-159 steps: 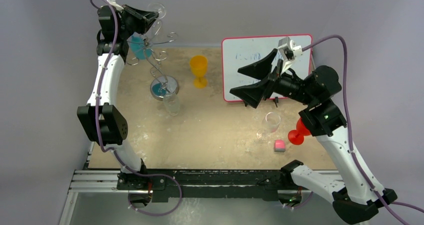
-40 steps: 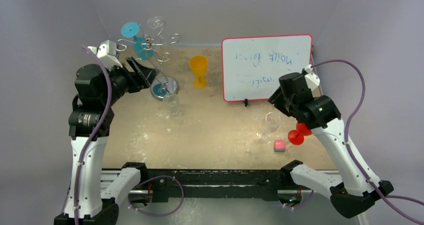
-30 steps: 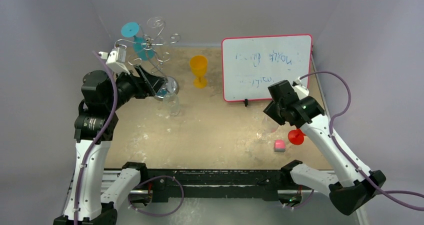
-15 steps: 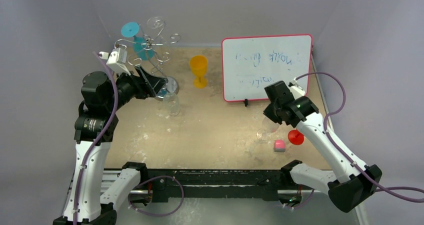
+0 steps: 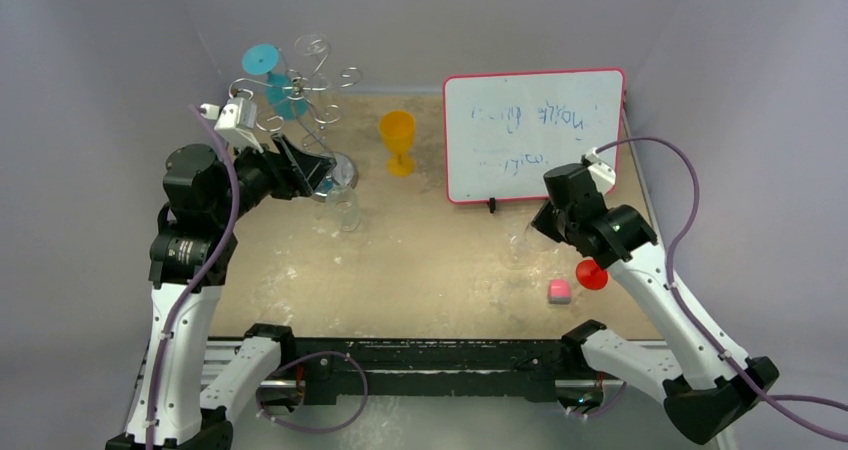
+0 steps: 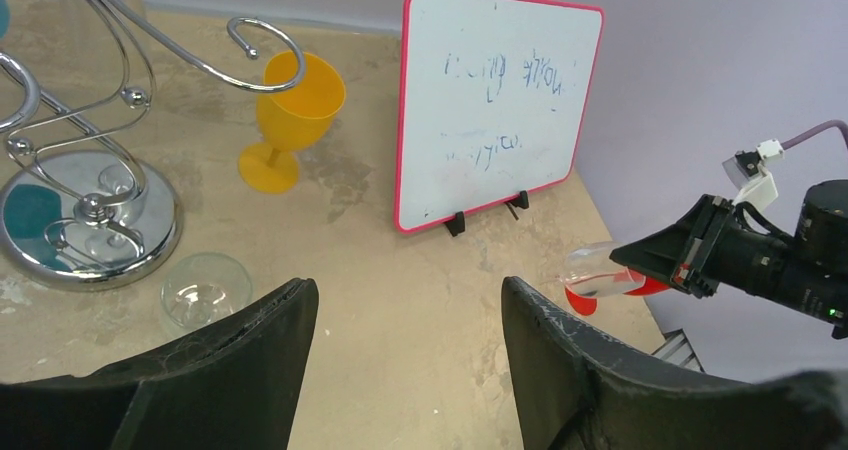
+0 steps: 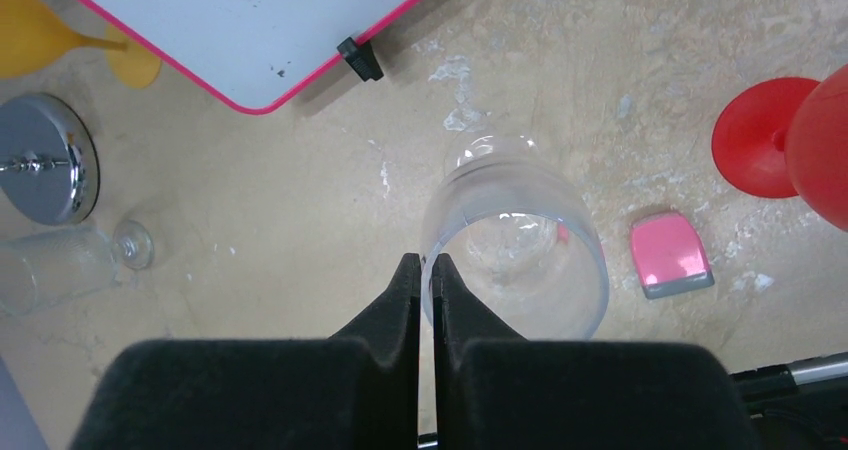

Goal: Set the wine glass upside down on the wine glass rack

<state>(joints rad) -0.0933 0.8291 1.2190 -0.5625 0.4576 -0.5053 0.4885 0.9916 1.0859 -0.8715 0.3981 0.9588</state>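
Observation:
The clear wine glass (image 7: 515, 240) is pinched at its rim by my right gripper (image 7: 426, 270), one finger inside the bowl and one outside. In the left wrist view this wine glass (image 6: 597, 270) hangs tilted from the right gripper (image 6: 640, 260) in front of a red glass. From above, the right gripper (image 5: 535, 228) sits just below the whiteboard. The silver wire wine glass rack (image 5: 305, 100) stands at the back left with a teal glass (image 5: 268, 65) hanging upside down on it. My left gripper (image 5: 312, 173) is open beside the rack's round base (image 6: 85, 225), holding nothing.
A whiteboard (image 5: 532, 135) stands at the back right. An orange glass (image 5: 397, 140) is right of the rack. Another clear glass (image 5: 343, 208) sits by the rack base. A red glass (image 5: 592, 274) and a pink eraser (image 5: 559, 290) lie near the right arm.
My right gripper has come down and shut on the rim of the clear wine glass. The left arm has moved over to the rack base.

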